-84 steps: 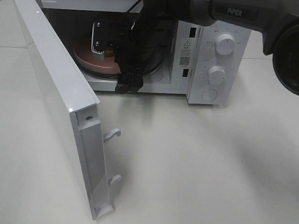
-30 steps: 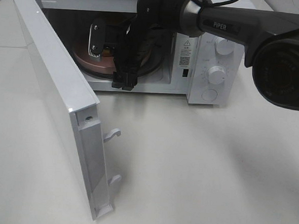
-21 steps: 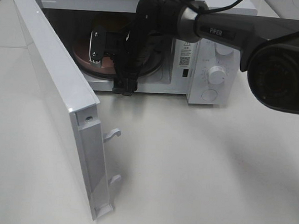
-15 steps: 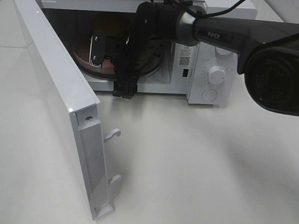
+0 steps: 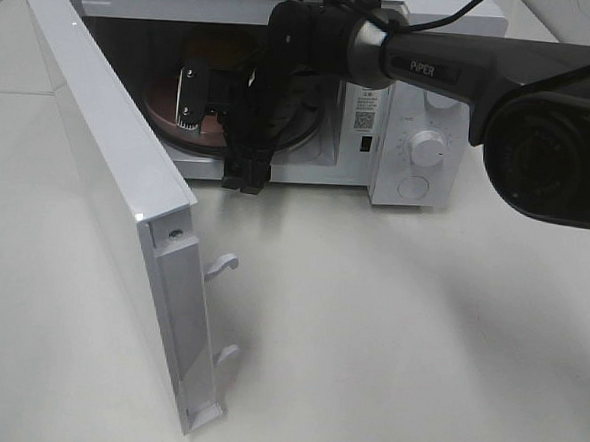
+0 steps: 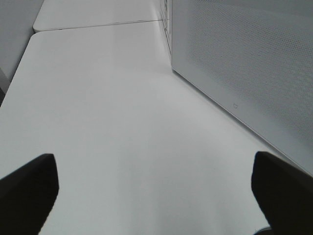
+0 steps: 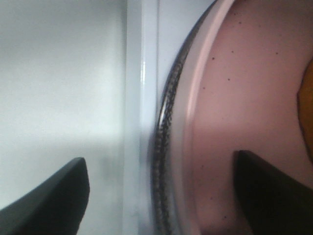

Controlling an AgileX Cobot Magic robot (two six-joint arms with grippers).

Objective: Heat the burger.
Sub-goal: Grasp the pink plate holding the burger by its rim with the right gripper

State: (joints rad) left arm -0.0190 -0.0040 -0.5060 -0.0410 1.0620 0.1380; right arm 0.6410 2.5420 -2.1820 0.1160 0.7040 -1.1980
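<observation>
We see our right fingers spread apart, holding nothing; the burger peeks at the frame's right edge, beyond them.

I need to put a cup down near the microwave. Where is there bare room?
The table is bare in front of the microwave, right of its open door. Left of the door is bare too. Inside is crowded: plate and right gripper.
</observation>
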